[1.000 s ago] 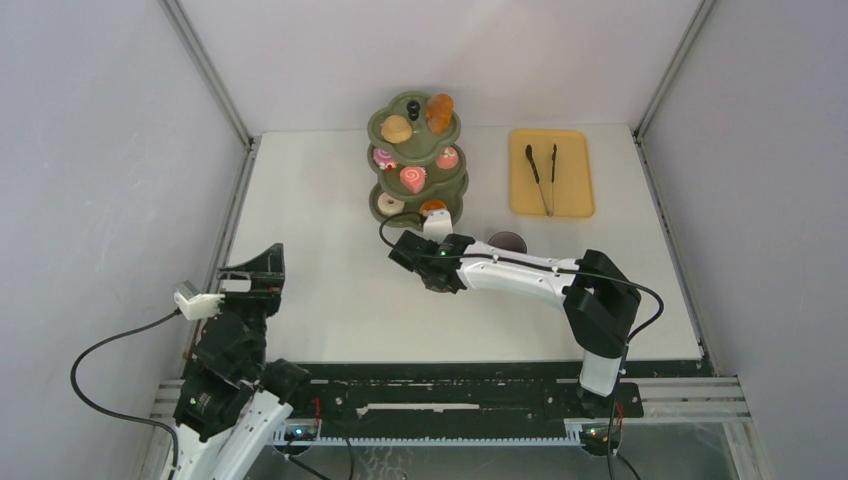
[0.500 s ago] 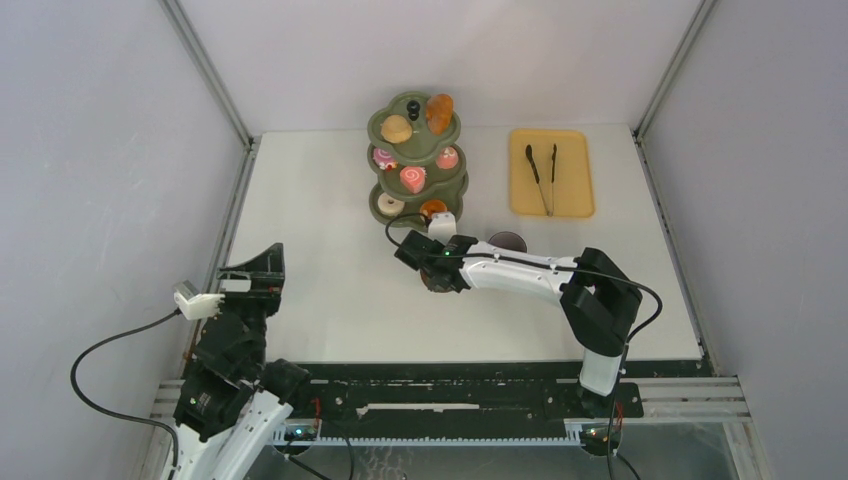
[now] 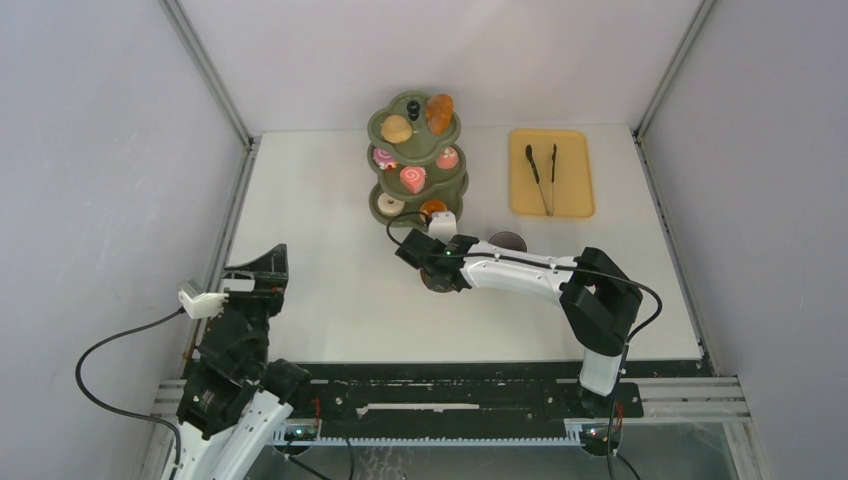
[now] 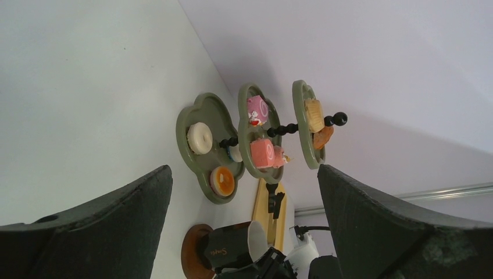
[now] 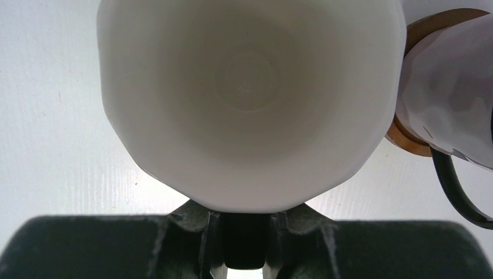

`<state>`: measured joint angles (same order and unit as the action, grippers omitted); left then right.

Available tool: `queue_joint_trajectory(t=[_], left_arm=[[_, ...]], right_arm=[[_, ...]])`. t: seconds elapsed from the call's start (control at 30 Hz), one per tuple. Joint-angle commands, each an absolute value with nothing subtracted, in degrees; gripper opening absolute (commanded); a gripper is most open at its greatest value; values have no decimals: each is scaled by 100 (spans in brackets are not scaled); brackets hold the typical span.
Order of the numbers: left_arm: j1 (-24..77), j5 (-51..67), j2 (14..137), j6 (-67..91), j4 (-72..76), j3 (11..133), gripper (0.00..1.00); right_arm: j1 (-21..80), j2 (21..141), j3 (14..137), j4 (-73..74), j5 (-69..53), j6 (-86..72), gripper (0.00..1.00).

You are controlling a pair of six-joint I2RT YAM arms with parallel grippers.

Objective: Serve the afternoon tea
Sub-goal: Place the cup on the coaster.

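The olive-green stand (image 3: 415, 165) holds donuts, pink swirl cakes and brown buns on its three tiers, and it also shows in the left wrist view (image 4: 200, 168). My right gripper (image 3: 432, 268) is just in front of the stand, shut on the handle of a black cup (image 4: 232, 247) with a white inside (image 5: 250, 99). The cup is upright over a round brown saucer (image 4: 192, 256). I cannot tell whether cup and saucer touch. My left gripper (image 3: 255, 282) is open and holds nothing at the table's left edge.
A second cup on its saucer (image 3: 507, 241) sits just right of the held cup. Its saucer's rim (image 5: 407, 142) shows in the right wrist view. An orange-yellow tray (image 3: 575, 190) with black tongs (image 3: 541, 175) lies at the back right. Grey walls enclose the table.
My right gripper has moved the cup slightly right. The left arm has barely shifted.
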<state>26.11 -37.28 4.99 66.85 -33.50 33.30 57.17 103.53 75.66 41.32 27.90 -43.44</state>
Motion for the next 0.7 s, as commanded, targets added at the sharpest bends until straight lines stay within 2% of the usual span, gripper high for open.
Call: queue_joint_trajectory(t=[0.0, 0.5, 0.67], left_arm=[[2592, -3683, 534, 6583, -3166, 3261, 100], [2590, -3645, 513, 6661, -3199, 3245, 100], [2592, -3645, 495, 6679, -3233, 3243, 100]], right_arm=[[5695, 10179, 7579, 3744, 2981, -4429, 0], [5707, 10247, 7497, 3763, 2911, -4501, 0], [5705, 10257, 7480, 3825, 2909, -4550, 8]])
